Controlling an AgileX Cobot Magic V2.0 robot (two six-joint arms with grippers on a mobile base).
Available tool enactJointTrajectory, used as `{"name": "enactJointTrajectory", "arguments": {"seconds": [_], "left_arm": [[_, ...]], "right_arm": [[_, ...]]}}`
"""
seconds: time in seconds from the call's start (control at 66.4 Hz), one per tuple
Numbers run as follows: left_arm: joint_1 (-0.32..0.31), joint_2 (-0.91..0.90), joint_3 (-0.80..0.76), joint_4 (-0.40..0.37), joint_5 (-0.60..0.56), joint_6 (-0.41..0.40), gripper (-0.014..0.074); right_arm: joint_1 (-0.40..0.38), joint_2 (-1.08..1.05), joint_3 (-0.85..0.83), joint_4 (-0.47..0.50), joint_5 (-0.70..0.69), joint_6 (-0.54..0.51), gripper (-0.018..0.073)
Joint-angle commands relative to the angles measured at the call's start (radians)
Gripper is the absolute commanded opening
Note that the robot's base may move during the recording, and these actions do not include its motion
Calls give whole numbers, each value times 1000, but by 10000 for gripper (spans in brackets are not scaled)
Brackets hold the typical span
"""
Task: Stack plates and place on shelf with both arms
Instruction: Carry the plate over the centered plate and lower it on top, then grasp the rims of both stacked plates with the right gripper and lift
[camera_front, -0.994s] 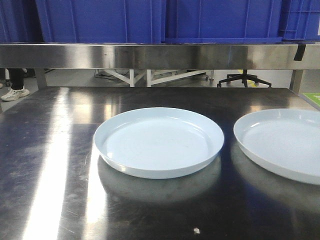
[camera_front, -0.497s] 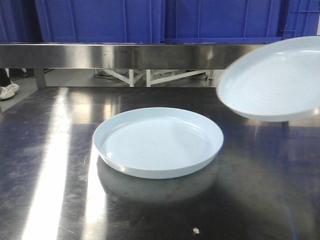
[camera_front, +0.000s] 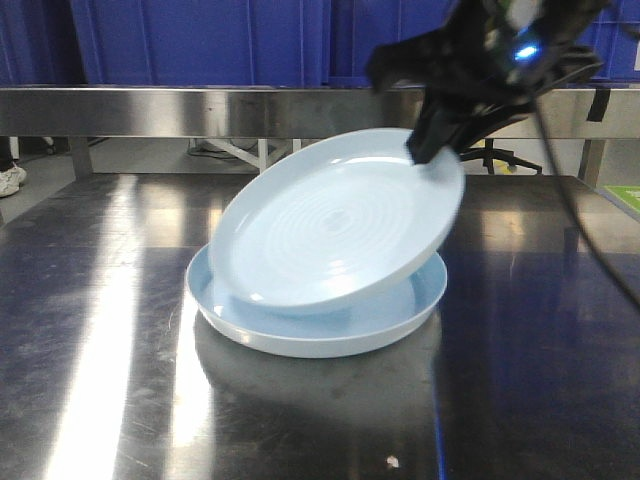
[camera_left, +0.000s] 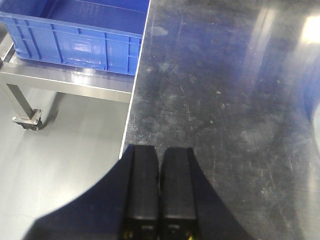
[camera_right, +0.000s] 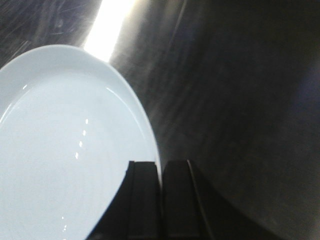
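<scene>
So, two plates total, both about mid-table. The tilted plate (camera_front: 335, 225) leans with its far-right rim up high and its near-left edge down over the left rim of the lower plate (camera_front: 310, 338), which lies flat on the tabletop (camera_front: 100, 300). I can't tell if those two edges actually touch or are just a hair apart.

The right gripper (camera_front: 432, 148) is clamped on the raised far-right rim. In the right wrist view its fingers (camera_right: 145, 200) sit nearly together with the plate's edge pinched between them.

Room-wise, there's bare steel left of the stack, more on the near side, and a strip on the right where a dark cable (camera_front: 590, 250) hangs down. Behind the plates runs the shelf rail (camera_front: 200, 110), well apart from them, with blue crates (camera_front: 200, 40) in a row on top; I count at least three.

The left gripper (camera_left: 160, 190) has its fingers pressed together holding nothing, hovering over the table's left edge. One more crate (camera_left: 75, 35) sits on a low rack past that edge.
</scene>
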Motion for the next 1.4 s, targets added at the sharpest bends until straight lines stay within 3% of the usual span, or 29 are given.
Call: {"name": "enactJointTrajectory", "arguments": {"seconds": [0.0, 0.105, 0.256, 0.331, 0.843, 0.964, 1.099, 1.385], "left_arm": [[4, -4, -28, 0, -77, -9, 83], [4, -4, -28, 0, -77, -9, 83], [4, -4, -28, 0, -77, -9, 83], [4, -4, -28, 0, -77, -9, 83], [4, -4, -28, 0, -77, -9, 83], [4, -4, -28, 0, -77, -9, 83], [4, -4, -28, 0, -77, -9, 83], [4, -4, -28, 0, -77, -9, 83]], "right_arm": [[21, 7, -56, -1, -63, -5, 57], [28, 42, -58, -1, -51, -5, 89], [28, 72, -58, -1, -7, -5, 439], [28, 81, -58, -1, 6, -5, 525], [28, 158, -58, 0, 27, -5, 368], [28, 160, -58, 0, 18, -5, 275], [28, 152, -58, -1, 14, -5, 40], [6, -45, -58, -58, -68, -5, 57]]}}
